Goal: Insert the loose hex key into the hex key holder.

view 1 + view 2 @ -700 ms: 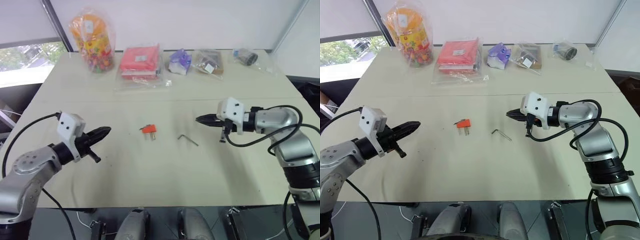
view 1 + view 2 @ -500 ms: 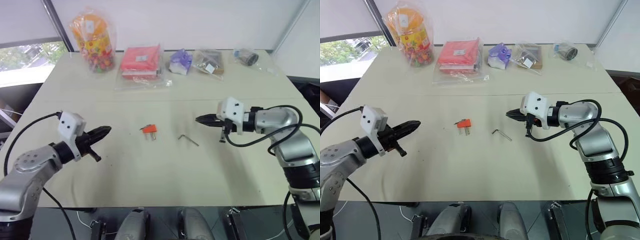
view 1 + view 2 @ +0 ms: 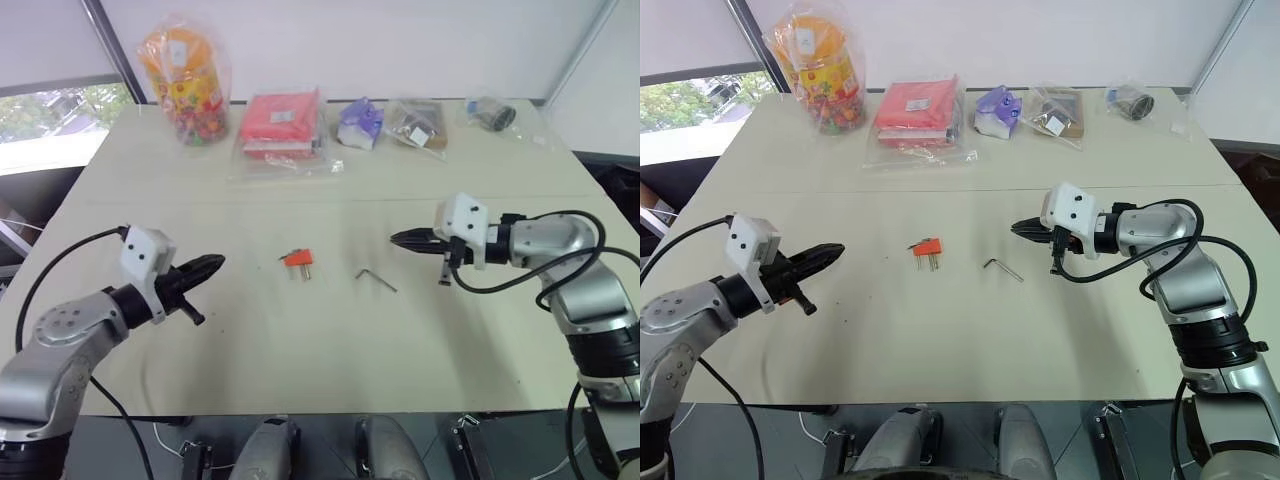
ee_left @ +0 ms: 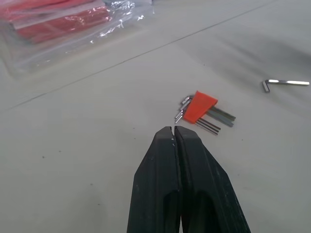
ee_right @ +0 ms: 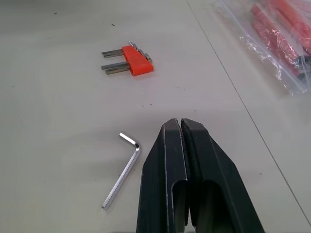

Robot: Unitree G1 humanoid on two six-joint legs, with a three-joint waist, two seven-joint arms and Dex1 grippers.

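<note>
Loose hex key (image 3: 375,279): flat on bench (image 3: 300,350), between hex key holder (image 3: 297,260) and right claw (image 3: 394,239). Both claws, left claw (image 3: 218,262) included, pressed closed, empty.

I can read no text, number or brand anywhere. The red packet (image 3: 281,123) at the far side of my table (image 3: 330,340) carries a small pale label, but its print is too small for me to make out. The candy bag (image 3: 186,75) has a bright printed front and a white tag near its top, neither legible. The 3 small bags further along the far edge show nothing I can read. The holder (image 4: 198,107) and the key (image 5: 123,168) bear no markings I can see.
</note>
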